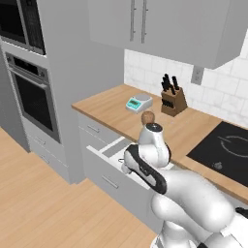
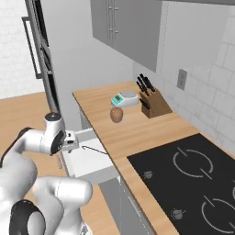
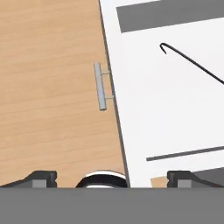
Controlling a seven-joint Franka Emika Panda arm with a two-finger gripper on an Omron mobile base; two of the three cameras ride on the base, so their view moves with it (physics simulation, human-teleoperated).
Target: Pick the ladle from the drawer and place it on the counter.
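The drawer (image 2: 92, 161) stands pulled out below the counter (image 2: 133, 128), its white inside bare apart from the ladle. The ladle (image 2: 94, 150) is a thin black utensil lying flat in the drawer. In the hand view the ladle (image 3: 192, 64) runs slantwise across the drawer's white floor (image 3: 175, 113) at the upper right. My gripper (image 2: 72, 142) hovers over the drawer's front edge, above and to the side of the ladle, without touching it. In the hand view the gripper (image 3: 113, 179) is open and nothing lies between its fingertips. My arm hides much of the drawer (image 1: 109, 147) in the left base view.
On the counter stand a wooden knife block (image 2: 153, 103), a small kitchen scale (image 2: 124, 98) and a brown rounded object (image 2: 116, 114). A black cooktop (image 2: 193, 170) is set into it on the right. The drawer's silver bar handle (image 3: 100, 85) juts over the plank floor (image 3: 48, 87). An oven tower (image 1: 31, 92) stands at the left.
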